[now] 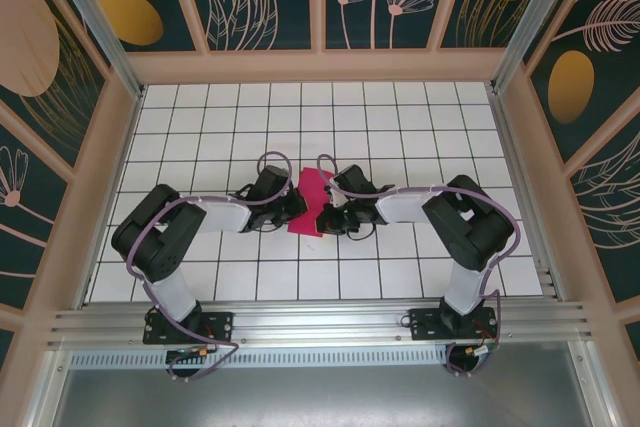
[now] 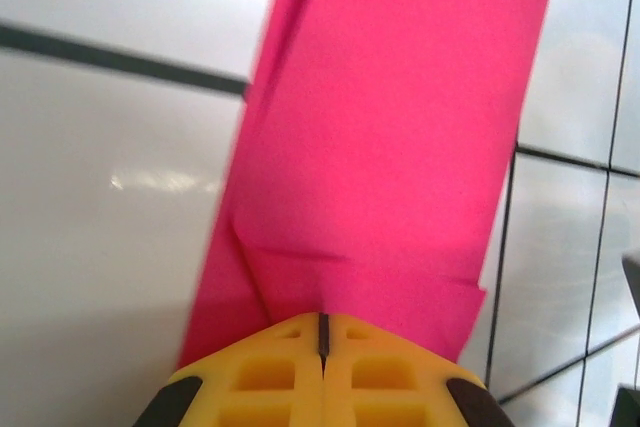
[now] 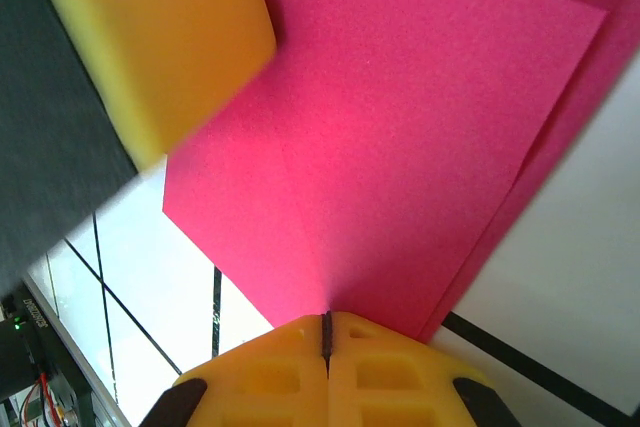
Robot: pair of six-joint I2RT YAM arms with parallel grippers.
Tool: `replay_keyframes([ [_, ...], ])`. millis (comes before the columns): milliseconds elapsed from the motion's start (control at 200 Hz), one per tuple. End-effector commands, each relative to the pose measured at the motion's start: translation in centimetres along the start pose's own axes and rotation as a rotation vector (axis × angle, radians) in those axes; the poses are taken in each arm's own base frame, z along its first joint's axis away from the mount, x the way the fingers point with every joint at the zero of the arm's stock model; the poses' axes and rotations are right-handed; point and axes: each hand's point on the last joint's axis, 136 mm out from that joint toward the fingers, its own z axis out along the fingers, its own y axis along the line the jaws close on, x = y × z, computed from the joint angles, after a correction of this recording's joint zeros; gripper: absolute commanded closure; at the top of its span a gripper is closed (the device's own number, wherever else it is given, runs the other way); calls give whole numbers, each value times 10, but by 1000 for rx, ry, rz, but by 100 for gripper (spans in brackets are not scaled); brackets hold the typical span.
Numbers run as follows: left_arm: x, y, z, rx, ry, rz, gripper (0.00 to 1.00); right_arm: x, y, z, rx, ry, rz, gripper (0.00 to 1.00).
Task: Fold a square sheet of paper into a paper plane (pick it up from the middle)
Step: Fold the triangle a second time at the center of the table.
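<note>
**Top external view.** You had both arms reaching in to the middle of the white tiled table [image 1: 400, 277]. The thin magenta-red sheet of paper [image 1: 311, 199], already creased narrower than a square, sat between the left gripper [image 1: 297, 205] and the right gripper [image 1: 327, 213], one at each side. From here I could not read how the jaws stood, or whether the paper lay flat or was lifted.

**Left wrist view.** The left gripper [image 2: 322, 329] had its yellow pads pressed together with no gap, pinching the near edge of the sheet of paper [image 2: 390, 147]. Overlapping layers and a slanting crease showed just above the pinch. The sheet ran away from the jaws over the tiles.

**Right wrist view.** The right gripper [image 3: 325, 327] was likewise clamped on the sheet of paper [image 3: 400, 147], at a pointed edge. At least two layers showed along the right side. One of the left gripper's yellow fingers [image 3: 190, 37] was at the paper's upper left.

**Handling (judgement).** The paper looked near weightless and limp, and quick to take stray creases. It would probably tear if your two grips pulled against each other. The layers might slide within a pinch. You would do best to hold the folded, multi-layer edges near the centre crease, where it is stiffest, and keep the tension gentle.
</note>
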Motion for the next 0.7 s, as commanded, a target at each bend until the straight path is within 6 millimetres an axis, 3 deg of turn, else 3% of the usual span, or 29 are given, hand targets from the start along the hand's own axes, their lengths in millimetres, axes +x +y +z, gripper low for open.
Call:
replay_keyframes([
  [0, -27, 39, 0, -149, -93, -16, 99, 32, -38, 8, 128, 100, 58, 100],
  [295, -50, 34, -4, -163, -136, -17, 97, 26, -28, 8, 103, 94, 43, 100],
  [510, -66, 36, -24, -221, -197, -4, 96, 3, -4, 3, 67, 56, 0, 100],
  [600, -71, 12, -38, -138, -212, 16, 95, -9, 14, -4, 24, 25, -25, 95],
  [696, -71, -7, -51, -64, -214, 35, 93, -26, 43, -24, -36, -54, -71, 86],
])
